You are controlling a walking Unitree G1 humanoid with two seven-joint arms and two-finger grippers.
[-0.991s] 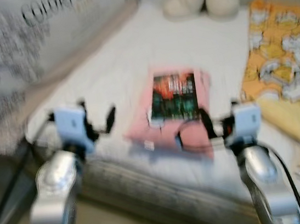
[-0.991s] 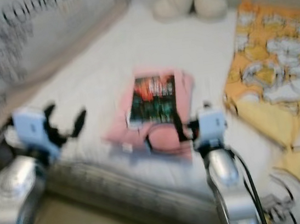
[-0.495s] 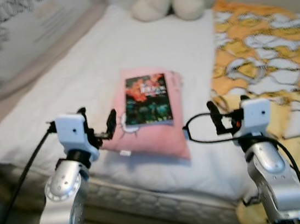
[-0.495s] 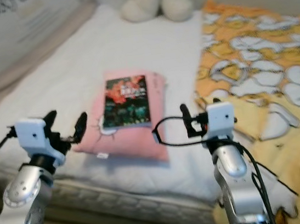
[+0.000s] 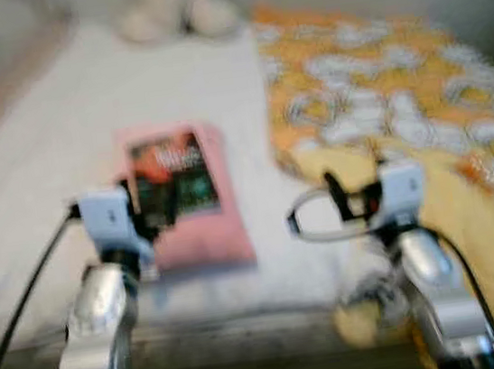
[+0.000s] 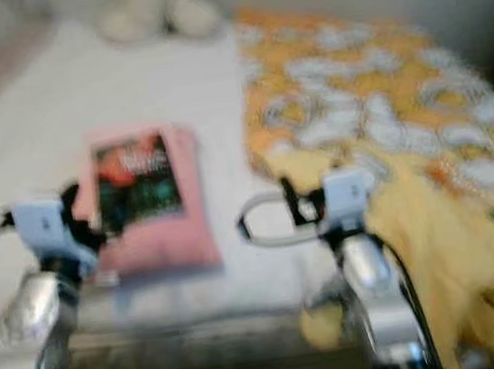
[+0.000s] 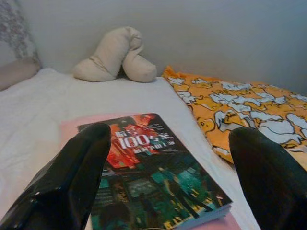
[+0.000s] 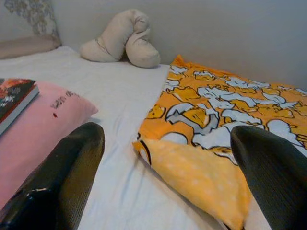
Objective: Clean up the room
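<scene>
A book (image 7: 153,177) with a dark red and green cover lies flat on a pink pillow (image 5: 201,236) on the white bed sheet (image 5: 38,185). My left gripper (image 5: 154,207) hovers at the pillow's near edge, open, its fingers (image 7: 76,167) on either side of the book without touching it. My right gripper (image 5: 338,200) is open over the sheet beside a crumpled orange and white blanket (image 8: 211,124), holding nothing. The head views are blurred.
A beige plush toy (image 7: 115,55) lies at the far end of the bed against the grey wall. The orange blanket (image 5: 400,101) covers the bed's right half and hangs over the front edge. The mattress front (image 5: 248,330) is just below my arms.
The whole picture has swung, so the camera has turned right and now faces the bed squarely. Both grippers stay open; the left one now sits at the pillow's near edge.
</scene>
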